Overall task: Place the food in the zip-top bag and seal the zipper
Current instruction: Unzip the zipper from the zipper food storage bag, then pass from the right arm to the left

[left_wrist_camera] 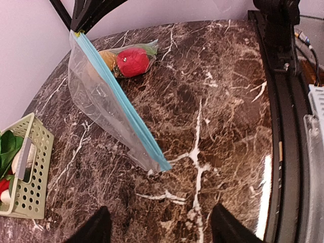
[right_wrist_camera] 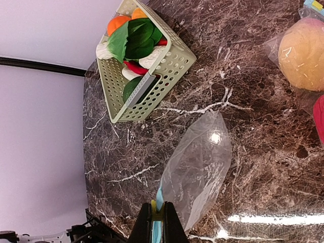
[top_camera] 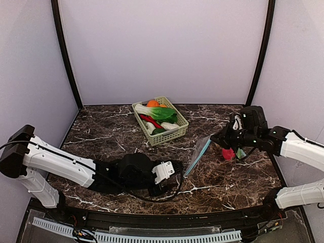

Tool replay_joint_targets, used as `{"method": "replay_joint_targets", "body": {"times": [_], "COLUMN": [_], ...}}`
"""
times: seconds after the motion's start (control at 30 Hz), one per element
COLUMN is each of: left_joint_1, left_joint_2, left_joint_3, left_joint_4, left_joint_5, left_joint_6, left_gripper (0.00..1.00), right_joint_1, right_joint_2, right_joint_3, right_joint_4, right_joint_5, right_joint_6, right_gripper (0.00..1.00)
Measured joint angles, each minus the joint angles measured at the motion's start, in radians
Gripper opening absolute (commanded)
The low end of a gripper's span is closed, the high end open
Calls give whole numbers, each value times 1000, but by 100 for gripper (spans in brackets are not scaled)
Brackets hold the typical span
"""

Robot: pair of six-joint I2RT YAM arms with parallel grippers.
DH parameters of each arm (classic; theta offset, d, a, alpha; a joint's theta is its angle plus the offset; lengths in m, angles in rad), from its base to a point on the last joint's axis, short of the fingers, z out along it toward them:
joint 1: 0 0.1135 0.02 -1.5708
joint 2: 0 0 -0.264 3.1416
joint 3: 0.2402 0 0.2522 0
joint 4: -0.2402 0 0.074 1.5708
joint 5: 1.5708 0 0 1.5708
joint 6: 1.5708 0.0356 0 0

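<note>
The red apple and peach lay inside a separate small bag, to the right of the zip-top bag, on the worktop. The right tool pinched the bag's blue zipper edge and held it raised. The left tool, jaws apart and empty, sat just near of the bag's left corner. Leafy greens and an orange lay in the basket, far centre.

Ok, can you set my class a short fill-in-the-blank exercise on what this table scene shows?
1. The right end effector is shut on the ___ zipper strip of the zip-top bag.
2. The left end effector stands ___, holding nothing.
3. The leafy greens lie in the basket, while the peach lies in a separate ___.
Missing words: blue; open; bag.
</note>
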Motion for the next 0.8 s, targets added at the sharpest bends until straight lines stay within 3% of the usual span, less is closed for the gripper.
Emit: {"method": "replay_joint_targets", "body": {"times": [0.13,0.43,0.8], "left_joint_1": [2,103,153], "left_joint_2": [-17,45,177], "left_joint_3": [85,316,375], "left_joint_4": [-57,-117,-189], "left_joint_5": [44,234,309], "left_joint_6": [-56,-380,-546], "left_gripper": [76,74,58], "right_joint_1": [14,110,146], "right_joint_2": [-18,10,35], "right_joint_3": [13,51,79], "right_joint_4": [-21,-41,-47], "right_joint_5": [19,72,100], "right_joint_6": [-14,-26,-31], "right_gripper": [1,1,1]}}
